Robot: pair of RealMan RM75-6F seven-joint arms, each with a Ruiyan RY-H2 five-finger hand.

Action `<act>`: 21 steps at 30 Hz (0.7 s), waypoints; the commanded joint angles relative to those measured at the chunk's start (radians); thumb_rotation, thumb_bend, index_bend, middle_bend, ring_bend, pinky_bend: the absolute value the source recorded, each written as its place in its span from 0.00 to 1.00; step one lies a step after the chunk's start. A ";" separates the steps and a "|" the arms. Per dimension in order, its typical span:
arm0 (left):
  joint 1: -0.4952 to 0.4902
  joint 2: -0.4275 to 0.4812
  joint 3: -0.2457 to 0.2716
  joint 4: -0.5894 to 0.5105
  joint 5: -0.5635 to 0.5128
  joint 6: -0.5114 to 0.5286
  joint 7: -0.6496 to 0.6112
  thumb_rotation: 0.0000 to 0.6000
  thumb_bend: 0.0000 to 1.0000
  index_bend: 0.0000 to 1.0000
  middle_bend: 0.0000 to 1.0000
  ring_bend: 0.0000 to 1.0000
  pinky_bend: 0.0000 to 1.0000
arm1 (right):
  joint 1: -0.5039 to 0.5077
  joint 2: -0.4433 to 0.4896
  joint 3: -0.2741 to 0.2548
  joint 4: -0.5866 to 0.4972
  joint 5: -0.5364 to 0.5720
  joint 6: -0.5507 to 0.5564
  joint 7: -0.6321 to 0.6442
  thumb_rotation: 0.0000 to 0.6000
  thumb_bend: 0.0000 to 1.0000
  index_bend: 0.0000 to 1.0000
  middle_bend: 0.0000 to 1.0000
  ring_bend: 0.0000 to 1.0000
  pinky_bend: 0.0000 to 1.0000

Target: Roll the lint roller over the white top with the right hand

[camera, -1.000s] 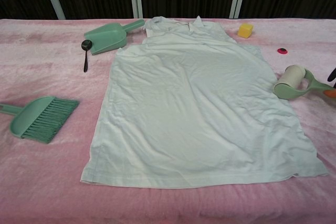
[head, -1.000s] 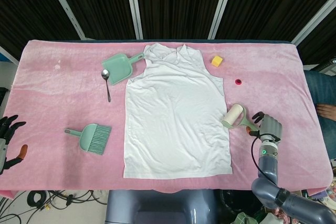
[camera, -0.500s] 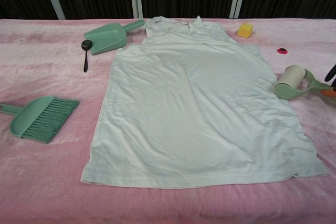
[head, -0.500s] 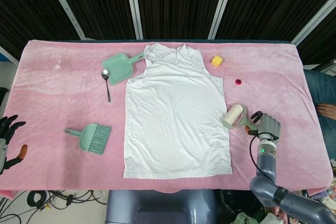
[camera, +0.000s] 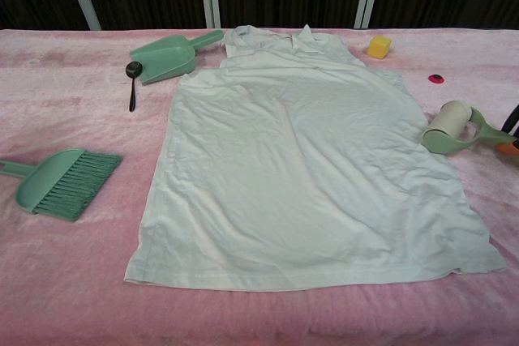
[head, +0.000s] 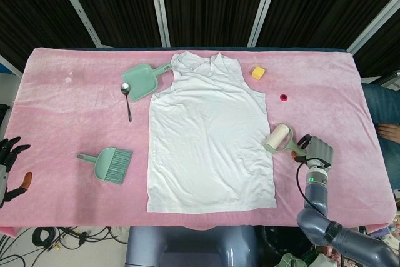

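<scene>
white top (head: 209,139): sleeveless, collared, spread flat and face up on the pink cloth, neck toward the far edge, hem toward the near edge, lightly creased.
lint roller (head: 279,139): pale green frame and handle with a cream roll, lying on its side just beside the top's right edge, handle pointing away from the top.

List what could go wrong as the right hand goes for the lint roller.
1. The right hand is at the roller's handle end, but a firm grip is not visible; the lint roller may slip or tilt when lifted.
2. The roller lies right beside the white top's edge, so its sticky drum could catch and drag the thin fabric, bunching it.
</scene>
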 commanded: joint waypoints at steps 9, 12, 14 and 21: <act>0.005 0.000 -0.004 -0.005 -0.009 -0.003 -0.005 1.00 0.43 0.19 0.08 0.00 0.01 | -0.004 0.001 0.001 0.004 -0.033 -0.004 0.019 1.00 0.44 0.57 0.52 0.54 0.46; 0.006 0.000 -0.007 -0.007 -0.010 -0.003 -0.006 1.00 0.43 0.19 0.08 0.00 0.01 | -0.008 0.006 -0.003 -0.001 -0.054 -0.006 0.027 1.00 0.49 0.58 0.53 0.55 0.46; 0.007 0.000 -0.008 -0.008 -0.012 -0.003 -0.007 1.00 0.43 0.19 0.08 0.00 0.01 | -0.012 0.012 -0.009 -0.003 -0.072 -0.010 0.033 1.00 0.51 0.60 0.54 0.56 0.47; 0.010 0.000 -0.011 -0.012 -0.016 -0.004 -0.006 1.00 0.43 0.19 0.08 0.00 0.01 | -0.027 0.022 -0.015 0.005 -0.143 -0.018 0.085 1.00 0.60 0.65 0.59 0.59 0.51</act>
